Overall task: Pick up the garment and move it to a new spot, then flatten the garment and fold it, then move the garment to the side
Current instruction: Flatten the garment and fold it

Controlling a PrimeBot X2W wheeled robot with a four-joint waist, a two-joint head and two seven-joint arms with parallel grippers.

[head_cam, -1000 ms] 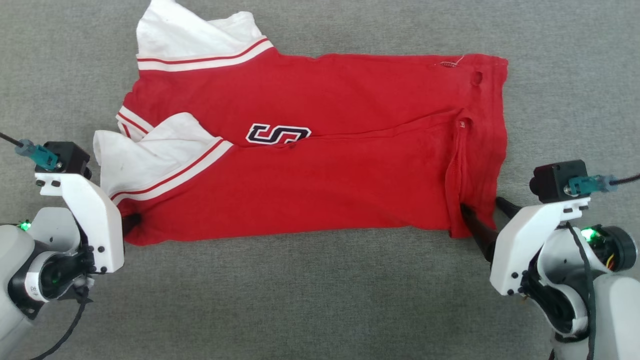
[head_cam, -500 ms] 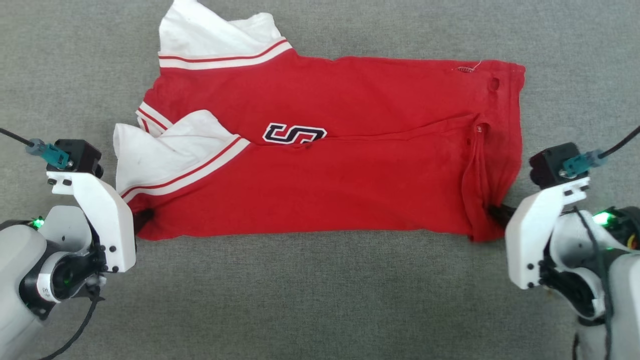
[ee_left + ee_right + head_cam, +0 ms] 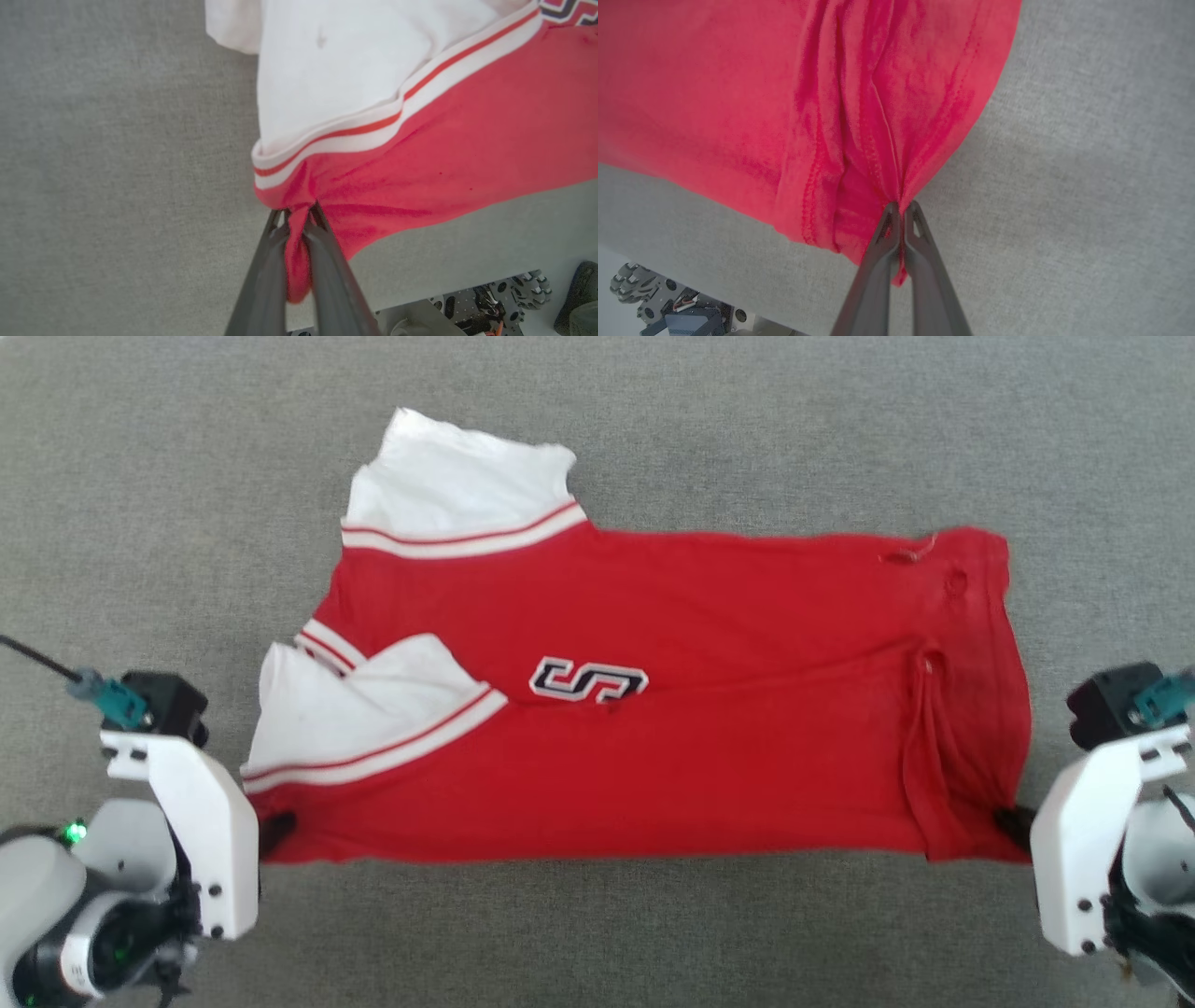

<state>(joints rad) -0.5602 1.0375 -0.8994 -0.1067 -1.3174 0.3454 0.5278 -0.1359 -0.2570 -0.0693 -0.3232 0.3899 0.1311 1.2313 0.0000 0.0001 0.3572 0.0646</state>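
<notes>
The garment (image 3: 672, 737), a red T-shirt with white sleeves and a dark letter print, lies folded lengthwise on the grey surface, its near edge pulled taut between my two grippers. My left gripper (image 3: 275, 826) is shut on the near left corner, below the white sleeve (image 3: 355, 709). In the left wrist view red cloth (image 3: 299, 252) is pinched between the left gripper (image 3: 300, 210) fingers. My right gripper (image 3: 1013, 821) is shut on the near right hem corner. The right wrist view shows gathered red fabric (image 3: 878, 140) running into the closed right gripper (image 3: 901, 207).
Grey carpet-like surface (image 3: 597, 933) extends all around the shirt. Its near edge and part of the robot's wheeled base (image 3: 476, 303) appear at the bottom of both wrist views, with the same base (image 3: 663, 298).
My right gripper has closed on the hem corner. Both grippers have drawn the near edge toward me and stretched it straight. The whole picture has also shifted downward.
</notes>
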